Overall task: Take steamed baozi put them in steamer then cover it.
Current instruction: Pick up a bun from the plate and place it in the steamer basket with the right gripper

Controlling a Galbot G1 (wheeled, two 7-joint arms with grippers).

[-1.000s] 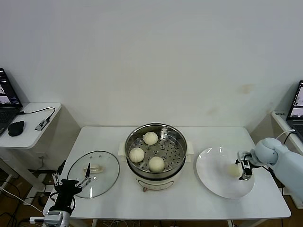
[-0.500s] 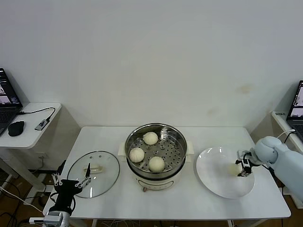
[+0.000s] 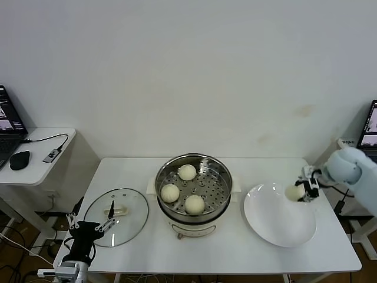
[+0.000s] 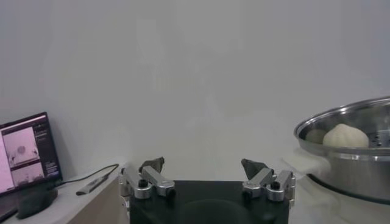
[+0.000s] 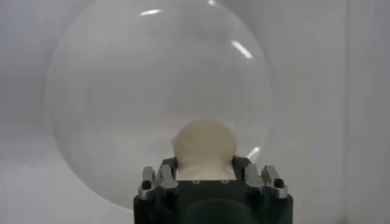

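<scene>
White table point(image 3: 247, 247): right gripper point(image 3: 306, 191) fingers clamp baozi point(image 3: 294, 192) above plate point(image 3: 277, 227); left gripper point(image 3: 89, 227) fingers wide, parked by cover point(image 3: 126, 219).

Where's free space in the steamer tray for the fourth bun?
The round steel steamer holds three cream-white buns along its left and front. The perforated tray's right half is bare. The right end effector holds the fourth bun over the white plate.

Steamer point(image 3: 194, 191) at table point(image 3: 235, 247) centre, three baozi point(image 3: 194, 204) in it. Cover point(image 3: 116, 216) lies to its left, plate point(image 3: 277, 227) to its right. Right gripper point(image 3: 301, 192) holds a fourth bun point(image 3: 294, 193) above the plate; left gripper point(image 3: 89, 223) sits beside the cover.
</scene>
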